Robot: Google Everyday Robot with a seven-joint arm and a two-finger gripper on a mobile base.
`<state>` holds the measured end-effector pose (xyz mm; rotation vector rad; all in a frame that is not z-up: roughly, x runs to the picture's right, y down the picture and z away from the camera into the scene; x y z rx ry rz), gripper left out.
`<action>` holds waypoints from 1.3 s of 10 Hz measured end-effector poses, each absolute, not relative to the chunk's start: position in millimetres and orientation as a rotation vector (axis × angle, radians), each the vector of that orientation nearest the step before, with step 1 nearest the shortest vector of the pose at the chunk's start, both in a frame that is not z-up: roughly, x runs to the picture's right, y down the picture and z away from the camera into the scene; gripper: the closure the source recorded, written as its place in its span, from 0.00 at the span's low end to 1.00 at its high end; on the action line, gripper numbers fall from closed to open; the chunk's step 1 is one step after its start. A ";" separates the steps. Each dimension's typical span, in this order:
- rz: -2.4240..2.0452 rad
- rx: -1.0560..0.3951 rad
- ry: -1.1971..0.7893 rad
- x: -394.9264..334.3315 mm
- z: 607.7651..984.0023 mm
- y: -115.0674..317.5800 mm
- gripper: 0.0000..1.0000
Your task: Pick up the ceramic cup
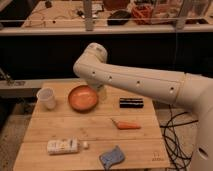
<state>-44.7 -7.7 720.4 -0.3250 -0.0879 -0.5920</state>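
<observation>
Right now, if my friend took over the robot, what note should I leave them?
Gripper: jaws open and holding nothing, well above the wooden table, close to the right rim of the orange bowl.
Ceramic cup: upright near the table's left edge, left of the bowl and apart from it.
Done: nothing picked up; the cup is untouched.
Left: bring the gripper left past the bowl to the cup, close on it, lift.
</observation>
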 end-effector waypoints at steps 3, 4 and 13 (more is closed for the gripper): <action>-0.631 -0.306 -0.103 -62.7 724.5 -12.2 0.20; -0.648 -0.297 -0.110 -71.2 725.4 -14.6 0.20; -0.775 -0.236 -0.172 -112.0 726.0 -29.5 0.20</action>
